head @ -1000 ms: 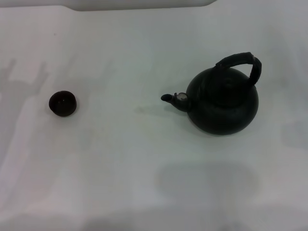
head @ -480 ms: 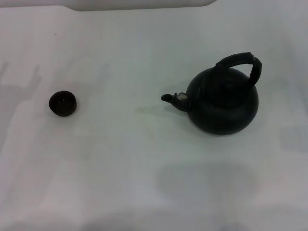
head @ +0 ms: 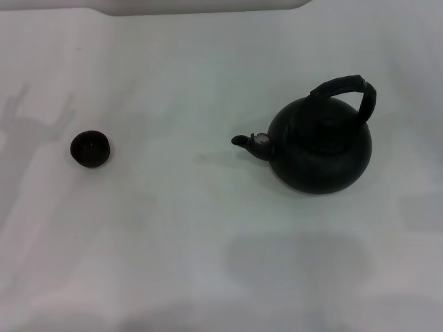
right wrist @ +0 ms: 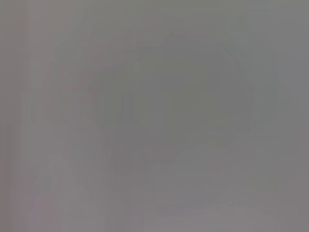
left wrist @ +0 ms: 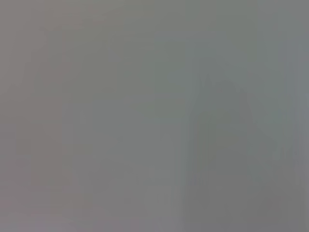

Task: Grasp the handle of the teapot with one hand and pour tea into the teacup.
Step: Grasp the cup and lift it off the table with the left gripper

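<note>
Teapot (head: 320, 145) upright – spout toward teacup (head: 90, 149) (well apart)

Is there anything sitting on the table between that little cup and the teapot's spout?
No. In the head view the stretch of white table between the teacup and the teapot is bare.

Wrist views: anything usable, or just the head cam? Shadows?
Both wrist views: flat grey, nothing resolved. Head view: teapot and teacup sharp on the table; soft shadows fall near the cup and below the pot; no gripper in view.
</note>
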Robot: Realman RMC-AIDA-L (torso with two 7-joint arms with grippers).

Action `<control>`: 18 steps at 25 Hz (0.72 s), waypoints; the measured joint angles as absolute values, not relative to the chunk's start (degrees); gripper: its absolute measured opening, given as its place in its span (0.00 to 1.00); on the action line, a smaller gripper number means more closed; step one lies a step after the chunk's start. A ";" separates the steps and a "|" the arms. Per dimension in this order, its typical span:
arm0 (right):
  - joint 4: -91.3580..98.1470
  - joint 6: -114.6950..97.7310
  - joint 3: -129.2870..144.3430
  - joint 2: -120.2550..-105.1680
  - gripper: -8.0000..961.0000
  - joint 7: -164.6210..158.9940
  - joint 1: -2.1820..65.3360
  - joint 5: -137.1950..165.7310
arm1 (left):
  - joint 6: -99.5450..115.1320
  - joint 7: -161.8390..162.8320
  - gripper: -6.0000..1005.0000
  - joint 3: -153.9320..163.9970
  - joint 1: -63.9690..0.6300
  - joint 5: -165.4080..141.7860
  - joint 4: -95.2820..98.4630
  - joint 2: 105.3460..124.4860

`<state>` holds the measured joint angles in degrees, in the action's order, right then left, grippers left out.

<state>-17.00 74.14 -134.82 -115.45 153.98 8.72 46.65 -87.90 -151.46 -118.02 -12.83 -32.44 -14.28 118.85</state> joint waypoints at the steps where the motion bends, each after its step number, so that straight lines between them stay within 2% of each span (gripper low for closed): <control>1: -17.00 75.04 -134.82 -115.40 0.91 153.91 8.57 46.76 | -87.90 -151.29 0.87 -117.77 -12.77 -33.23 -14.94 118.82; 12: -17.17 76.99 -134.91 -115.23 0.91 152.79 8.75 46.61 | -82.68 -141.71 0.87 -117.59 -12.54 -40.71 -18.60 118.54; 13: -17.21 76.97 -134.91 -115.22 0.91 152.51 8.84 46.60 | -78.35 -137.04 0.87 -117.60 -10.19 -42.07 -22.68 118.82; 18: -17.20 76.27 -134.84 -115.14 0.91 151.72 9.18 46.63 | -71.26 -127.38 0.87 -117.59 -6.17 -46.54 -30.59 119.01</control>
